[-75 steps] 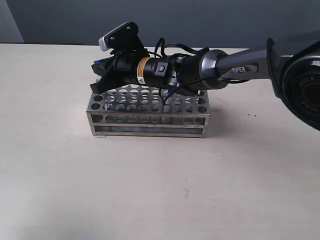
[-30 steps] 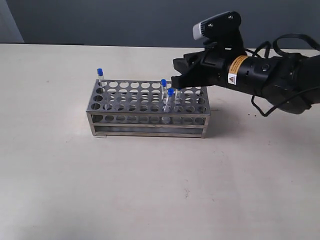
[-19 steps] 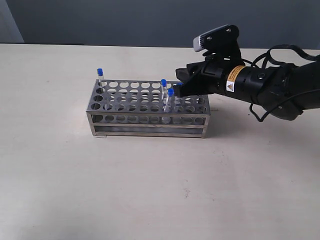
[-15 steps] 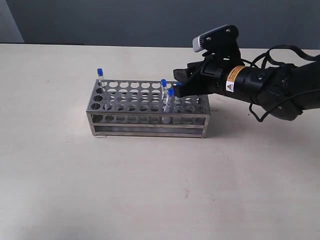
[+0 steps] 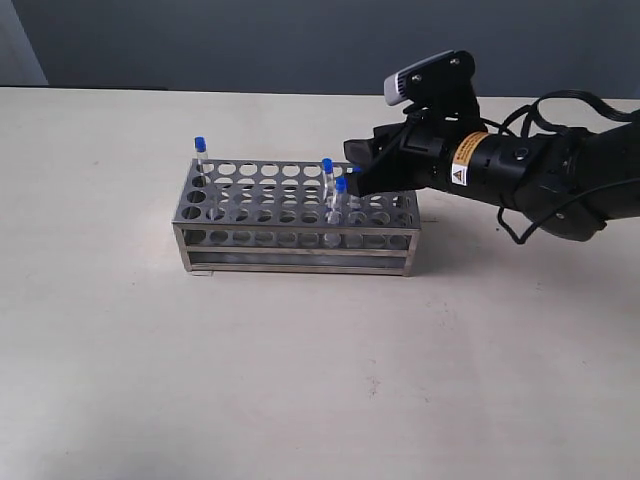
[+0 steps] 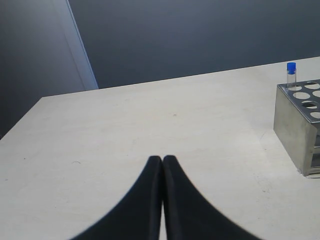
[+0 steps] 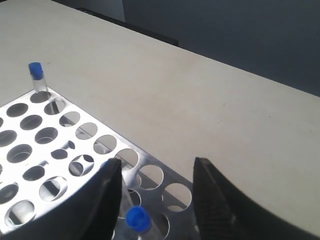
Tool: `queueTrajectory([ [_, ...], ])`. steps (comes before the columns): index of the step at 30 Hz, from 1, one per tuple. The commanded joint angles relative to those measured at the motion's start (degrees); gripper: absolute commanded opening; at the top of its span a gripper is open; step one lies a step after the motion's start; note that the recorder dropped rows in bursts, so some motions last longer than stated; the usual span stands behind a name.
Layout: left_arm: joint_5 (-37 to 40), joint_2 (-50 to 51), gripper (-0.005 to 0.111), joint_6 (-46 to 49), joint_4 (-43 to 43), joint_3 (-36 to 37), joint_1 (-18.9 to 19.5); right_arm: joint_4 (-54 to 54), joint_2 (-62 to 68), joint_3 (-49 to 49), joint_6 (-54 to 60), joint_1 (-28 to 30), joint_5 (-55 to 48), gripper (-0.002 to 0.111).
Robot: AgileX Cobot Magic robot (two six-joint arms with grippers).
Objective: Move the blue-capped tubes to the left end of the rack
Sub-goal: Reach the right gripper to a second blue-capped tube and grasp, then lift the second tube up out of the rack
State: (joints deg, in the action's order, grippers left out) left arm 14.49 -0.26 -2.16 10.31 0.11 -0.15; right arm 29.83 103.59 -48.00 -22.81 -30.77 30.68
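- Right pincer (image 5: 353, 172) is hanging spread above the rack's (image 5: 240, 222) right half, straddling a blue-capped tube (image 7: 136, 219); I am judging this as lining up a grab.
- Another blue-capped tube (image 5: 200, 150) is standing at the left end.
- Left pincer (image 6: 162, 165), pressed together, is idling over the bench (image 6: 150, 115).
- I am finding four caps.
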Motion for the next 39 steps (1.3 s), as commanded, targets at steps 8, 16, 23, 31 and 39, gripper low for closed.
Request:
queueTrajectory([
  [8, -0.8, 0.3, 0.0, -0.2, -0.1, -0.1, -0.4, 0.6, 4.8, 0.2, -0.3, 0.4, 0.9, 0.045],
  [16, -0.8, 0.3, 0.0, -0.2, -0.1, -0.1, -0.4, 0.2, 6.0, 0.2, -0.3, 0.4, 1.1, 0.039],
  [23, -0.8, 0.3, 0.0, -0.2, -0.1, -0.1, -0.4, -0.5, 6.0, 0.2, -0.3, 0.4, 1.3, -0.001],
  [31, -0.8, 0.3, 0.0, -0.2, -0.1, -0.1, -0.4, -0.5, 2.5, 0.2, 0.0, 0.4, 0.7, -0.001],
  [39, -0.8, 0.3, 0.0, -0.2, -0.1, -0.1, -0.4, 2.5, -7.4, 0.2, 0.3, 0.4, -0.9, -0.001],
])
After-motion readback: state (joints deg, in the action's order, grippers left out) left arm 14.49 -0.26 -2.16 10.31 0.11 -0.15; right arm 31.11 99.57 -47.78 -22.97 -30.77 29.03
